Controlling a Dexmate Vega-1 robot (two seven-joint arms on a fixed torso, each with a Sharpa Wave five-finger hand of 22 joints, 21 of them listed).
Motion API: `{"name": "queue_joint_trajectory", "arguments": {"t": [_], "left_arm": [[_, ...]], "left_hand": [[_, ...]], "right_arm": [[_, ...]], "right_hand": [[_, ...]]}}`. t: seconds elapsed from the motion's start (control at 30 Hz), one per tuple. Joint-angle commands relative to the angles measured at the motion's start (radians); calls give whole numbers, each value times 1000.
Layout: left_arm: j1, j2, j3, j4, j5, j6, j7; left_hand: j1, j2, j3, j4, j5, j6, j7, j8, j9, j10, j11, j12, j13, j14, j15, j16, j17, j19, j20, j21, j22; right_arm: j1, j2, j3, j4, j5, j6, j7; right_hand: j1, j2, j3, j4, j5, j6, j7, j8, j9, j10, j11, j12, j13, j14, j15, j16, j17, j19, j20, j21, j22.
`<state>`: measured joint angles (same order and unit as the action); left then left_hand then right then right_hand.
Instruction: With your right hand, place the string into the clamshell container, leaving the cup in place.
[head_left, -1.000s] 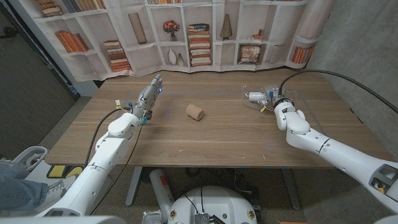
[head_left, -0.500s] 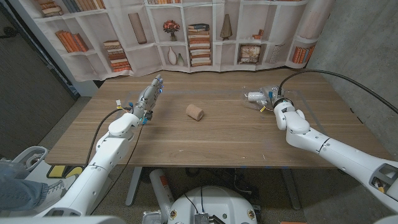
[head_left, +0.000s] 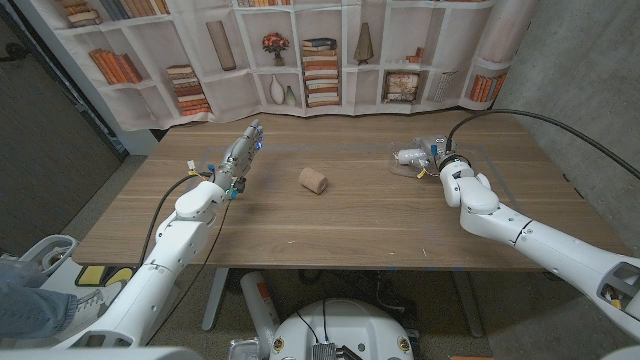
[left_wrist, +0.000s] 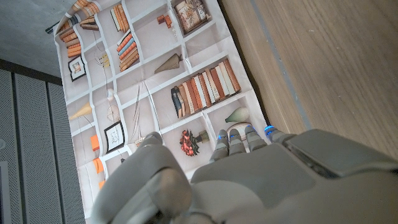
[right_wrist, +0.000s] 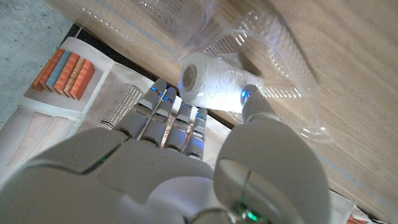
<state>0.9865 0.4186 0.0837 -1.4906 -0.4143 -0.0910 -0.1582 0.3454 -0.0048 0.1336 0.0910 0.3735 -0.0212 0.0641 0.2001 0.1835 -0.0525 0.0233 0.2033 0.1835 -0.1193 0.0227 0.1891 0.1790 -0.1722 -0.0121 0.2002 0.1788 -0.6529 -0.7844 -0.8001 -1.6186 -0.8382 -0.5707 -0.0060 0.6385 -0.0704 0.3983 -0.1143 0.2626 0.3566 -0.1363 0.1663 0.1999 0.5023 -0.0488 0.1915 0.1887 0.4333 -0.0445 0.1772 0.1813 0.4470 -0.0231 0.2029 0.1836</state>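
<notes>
The right robot hand (right_wrist: 186, 155) holds the spool of white string (right_wrist: 208, 78) between thumb and fingers, just over the open clear clamshell container (right_wrist: 273, 68) at the far right of the table (head_left: 330, 225). By my reading the carry is nearly done; what is left is letting go inside the tray. The spool lies on its side, its long axis roughly level, and its hollow end faces the wrist camera. The brown cup (head_left: 313, 180) lies tipped over mid-table, well apart. The left robot hand (head_left: 240, 155) hovers with straight fingers, holding nothing.
</notes>
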Motion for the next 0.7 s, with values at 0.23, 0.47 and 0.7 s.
{"name": "queue_joint_trajectory", "arguments": {"t": [0.23,0.47,0.7], "left_arm": [[2,-1,-4,7,-4,-9,-9],[2,-1,-3,6,-5,-5,-10],[-3,0,3,10,-2,-4,-17]], "left_hand": [[6,11,-4,-1,-2,3,-2,-3,4,-1,-5,-2,3,-6,1,-2,3,-10,4,1,4],[7,12,-5,-1,-2,4,-3,-3,4,-1,-5,-2,3,-5,3,-2,3,-10,4,1,4],[7,13,-6,-1,-3,4,-2,-3,4,-1,-5,-2,3,-5,2,-2,3,-10,5,1,4]], "right_arm": [[-10,-5,13,-27,-13,1,16],[-17,-6,19,-41,-16,-6,21],[-29,-12,26,-57,-18,-13,23]], "right_hand": [[-16,-13,-13,3,16,-63,8,5,0,-54,16,-8,2,-33,-28,-2,3,-8,18,-7,1],[-21,-18,-17,3,20,-65,10,11,0,-57,16,-4,2,-37,-17,-1,3,-7,18,-6,1],[-25,-21,-20,4,23,-73,13,12,-1,-67,23,-4,2,-42,-9,0,3,-9,20,-6,1]]}}
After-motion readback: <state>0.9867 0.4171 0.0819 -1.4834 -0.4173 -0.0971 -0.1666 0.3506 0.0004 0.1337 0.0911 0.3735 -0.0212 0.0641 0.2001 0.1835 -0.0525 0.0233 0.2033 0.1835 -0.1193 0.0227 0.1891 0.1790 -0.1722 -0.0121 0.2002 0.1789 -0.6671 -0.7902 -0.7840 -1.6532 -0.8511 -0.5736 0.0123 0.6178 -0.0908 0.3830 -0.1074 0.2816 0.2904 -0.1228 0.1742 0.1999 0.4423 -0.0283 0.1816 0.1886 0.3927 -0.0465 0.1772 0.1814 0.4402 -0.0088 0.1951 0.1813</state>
